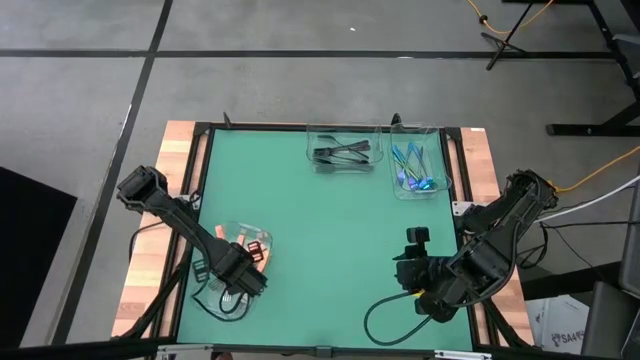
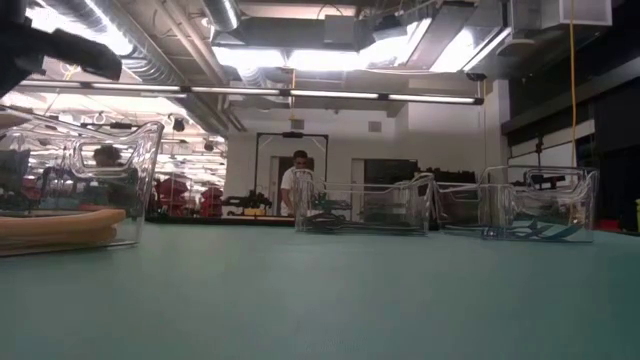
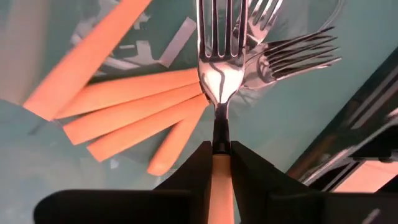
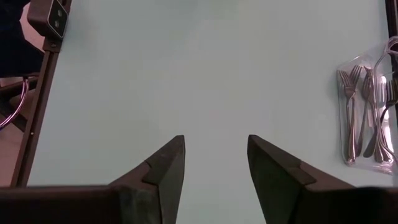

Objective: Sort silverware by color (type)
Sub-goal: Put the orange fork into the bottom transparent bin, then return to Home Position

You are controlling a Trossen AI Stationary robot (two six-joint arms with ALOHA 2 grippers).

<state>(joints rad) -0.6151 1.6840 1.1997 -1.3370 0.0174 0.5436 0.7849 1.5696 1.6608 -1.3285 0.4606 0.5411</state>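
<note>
Over the clear tray [image 1: 212,300] at the mat's near left, my left gripper [image 1: 245,280] [image 3: 221,149] points down, shut on an orange-handled fork [image 3: 219,74] with a silver head. Several more orange-handled forks [image 3: 130,109] lie in that tray below it, handles fanned out. The black forks [image 1: 340,152] lie in a clear tray at the far middle. The blue-teal pieces [image 1: 412,168] lie in the tray to its right. My right gripper [image 1: 425,285] [image 4: 216,146] hangs open over bare mat at the near right. My left gripper pinches the fork's orange handle [image 3: 221,180] between its two fingers, just behind the dark neck that joins the silver head. The fingers come from above, and the fork lies along them. Its head pokes out past the fingertips, tines down toward the forks in the tray.
The three trays [image 2: 60,200] [image 2: 365,208] [image 2: 540,205] stand apart, with green mat between them. A small black camera block [image 1: 417,237] is mounted on my right arm, and a black cable [image 1: 385,315] loops near the front edge. A person [image 2: 298,175] stands far behind the table.
</note>
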